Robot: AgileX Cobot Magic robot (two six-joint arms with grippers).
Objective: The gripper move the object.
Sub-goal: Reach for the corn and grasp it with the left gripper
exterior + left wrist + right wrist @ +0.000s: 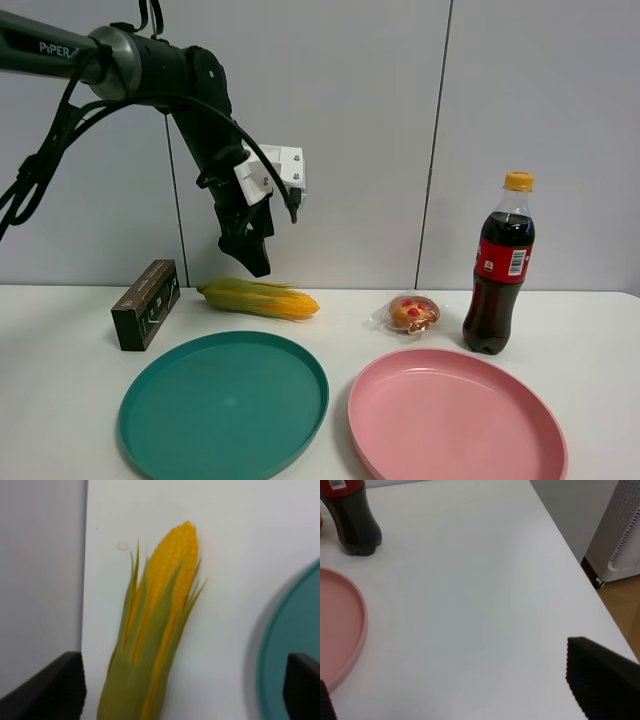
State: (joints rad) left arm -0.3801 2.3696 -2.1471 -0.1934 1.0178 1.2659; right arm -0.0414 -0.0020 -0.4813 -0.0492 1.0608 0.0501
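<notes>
- Green plate [224,405] sits at the front of the white table [600,330], with the pink plate [455,420] just beside it on the right.
- Corn [258,298] lies flat behind the green plate, near the wall, between the dark box [146,303] and the wrapped pastry [413,312]. Its bare kernel tip points toward the pastry.
- My left claw [255,265] hangs pointing down, close above the husk end of the corn.
- Left wrist view: my fingers [55,685] stand wide apart, one on either side of the ear, gripping nothing.
- My right claw [465,695] is over bare table beyond the pink plate and the upright cola bottle [499,268]. Its fingers are spread wide and nothing is held.
</notes>
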